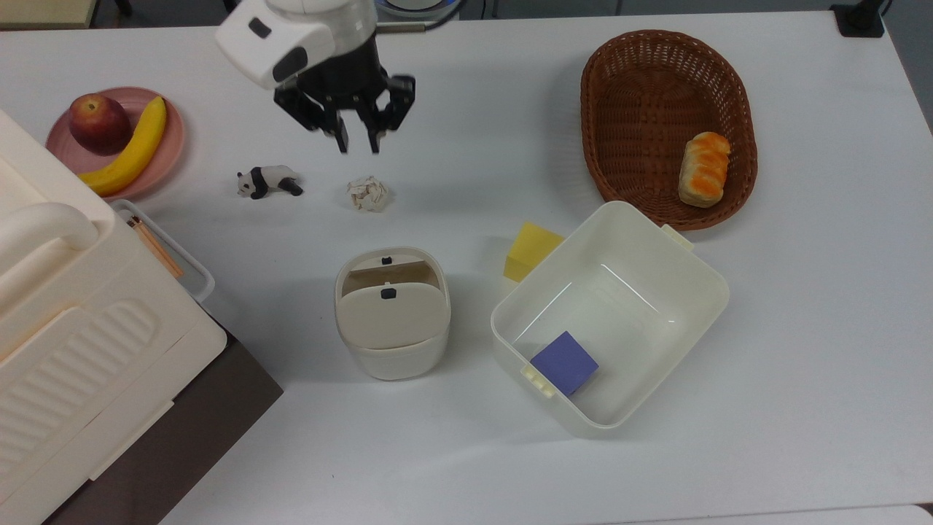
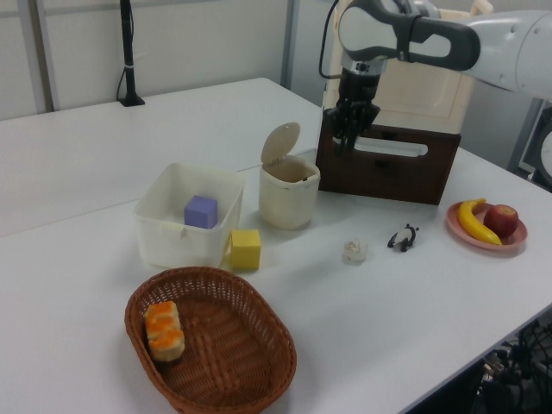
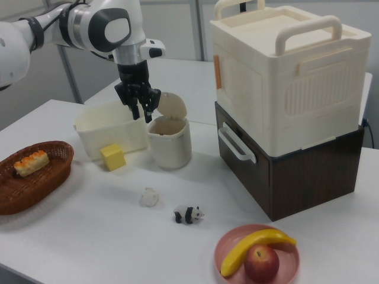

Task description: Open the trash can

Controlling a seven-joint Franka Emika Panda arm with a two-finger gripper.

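Note:
The trash can (image 1: 394,356) is a small cream-white bin standing mid-table, left of the white tub in the top view. Its beige lid (image 1: 393,317) stands swung up on its hinge, so the bin is open, with a black button on the lid and the opening (image 1: 390,270) exposed. The upright lid (image 2: 281,142) also shows in the left view and, as lid (image 3: 172,106), in the right view. My gripper (image 1: 358,146) hangs high over the table beyond the can, well apart from it, open and empty. It appears as gripper (image 2: 347,138) and gripper (image 3: 143,112).
A crumpled paper ball (image 1: 368,194) and a panda figure (image 1: 266,181) lie under the gripper. A yellow block (image 1: 531,250) leans by the white tub (image 1: 700,292) holding a purple block (image 1: 564,362). A basket (image 1: 605,146) holds bread. A fruit plate (image 1: 173,142) and big cream box (image 1: 73,328) sit in the top view's left.

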